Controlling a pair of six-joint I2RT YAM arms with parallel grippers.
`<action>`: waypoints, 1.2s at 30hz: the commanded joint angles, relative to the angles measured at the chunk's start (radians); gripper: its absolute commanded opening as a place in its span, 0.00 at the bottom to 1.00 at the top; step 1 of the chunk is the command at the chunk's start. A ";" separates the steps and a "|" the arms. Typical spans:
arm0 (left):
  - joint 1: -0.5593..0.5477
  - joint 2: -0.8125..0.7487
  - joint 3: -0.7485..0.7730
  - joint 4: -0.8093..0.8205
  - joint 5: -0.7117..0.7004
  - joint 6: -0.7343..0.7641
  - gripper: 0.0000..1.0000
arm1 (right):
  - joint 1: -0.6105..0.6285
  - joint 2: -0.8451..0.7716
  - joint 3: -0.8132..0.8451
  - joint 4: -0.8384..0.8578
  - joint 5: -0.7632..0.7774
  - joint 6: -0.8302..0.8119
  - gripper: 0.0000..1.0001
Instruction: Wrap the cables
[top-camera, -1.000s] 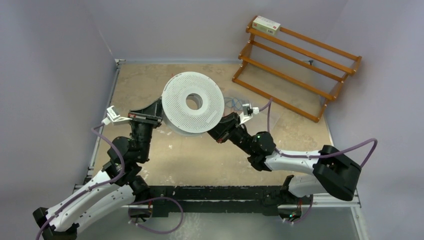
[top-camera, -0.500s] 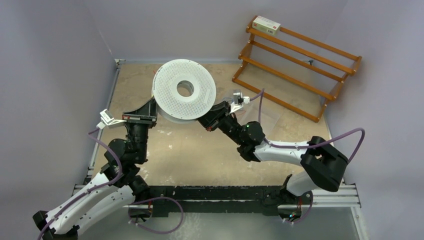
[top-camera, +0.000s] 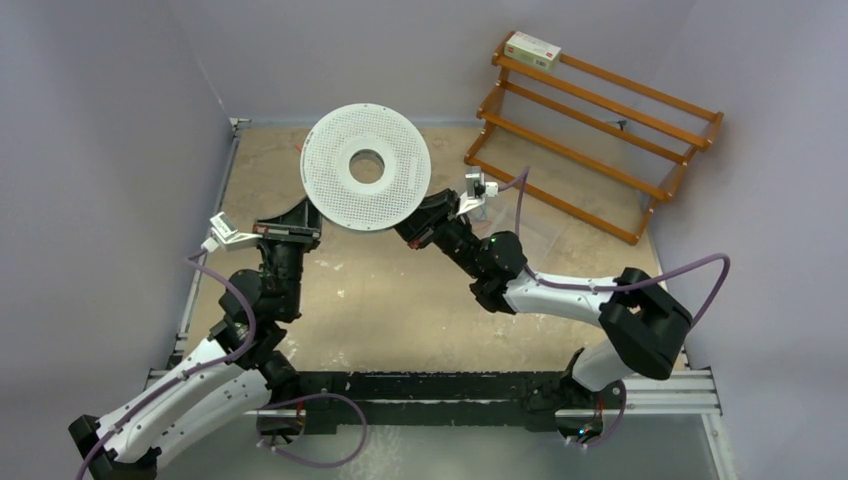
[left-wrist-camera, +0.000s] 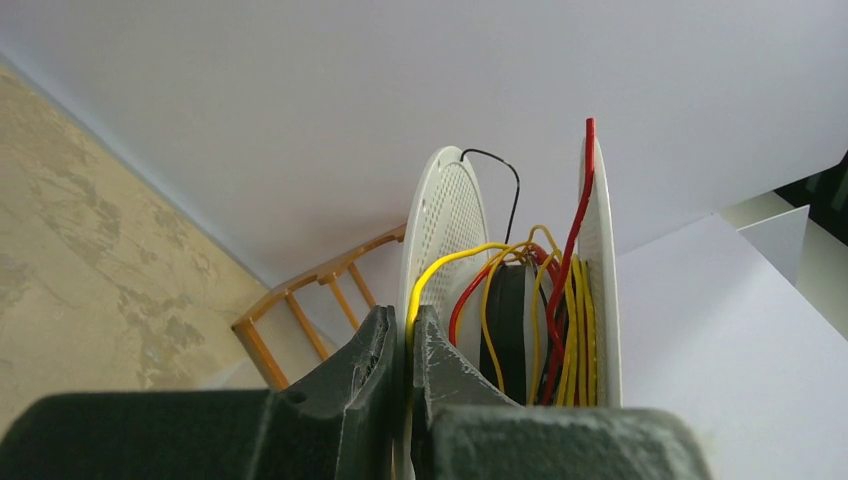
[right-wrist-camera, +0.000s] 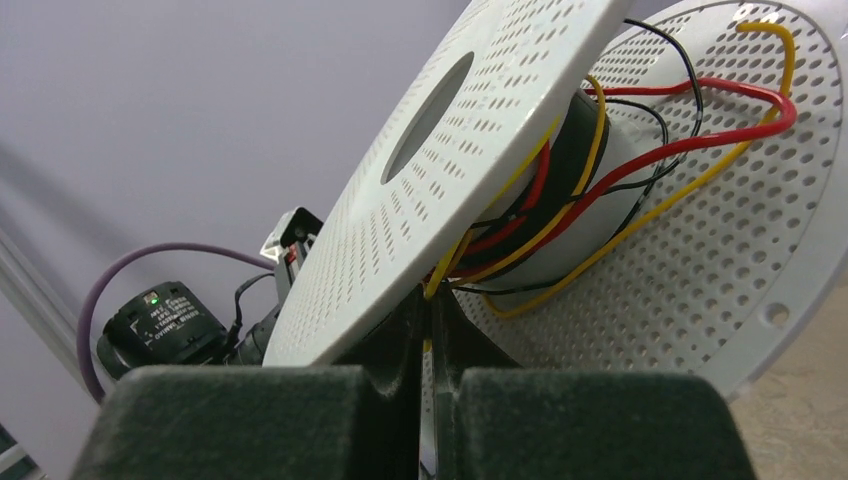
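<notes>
Above the tan table (top-camera: 400, 300), a perforated white plastic spool (top-camera: 366, 168) tilts between left gripper (left-wrist-camera: 408, 340) and right gripper (right-wrist-camera: 428, 310), the left pinched on its rim, the right on its loosely wound yellow cable (left-wrist-camera: 440, 262); winding seems underway, next needing tension.

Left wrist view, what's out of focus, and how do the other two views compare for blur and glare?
Left wrist: the dark left fingers up close are soft, the white perforated plastic spool and thin yellow wire sharp. Right wrist: likewise, dark right fingers blurred, spool crisp. Top external: even light, no glare, all in focus.
</notes>
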 joint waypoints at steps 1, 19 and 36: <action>-0.046 0.060 -0.008 -0.015 0.380 -0.016 0.00 | 0.043 0.044 0.065 -0.089 -0.177 -0.051 0.01; -0.046 0.083 -0.028 0.024 0.349 -0.019 0.00 | 0.042 0.077 -0.022 -0.084 -0.196 -0.017 0.21; -0.045 0.070 -0.049 -0.027 0.243 0.053 0.00 | 0.042 -0.085 -0.217 -0.136 -0.264 -0.040 0.36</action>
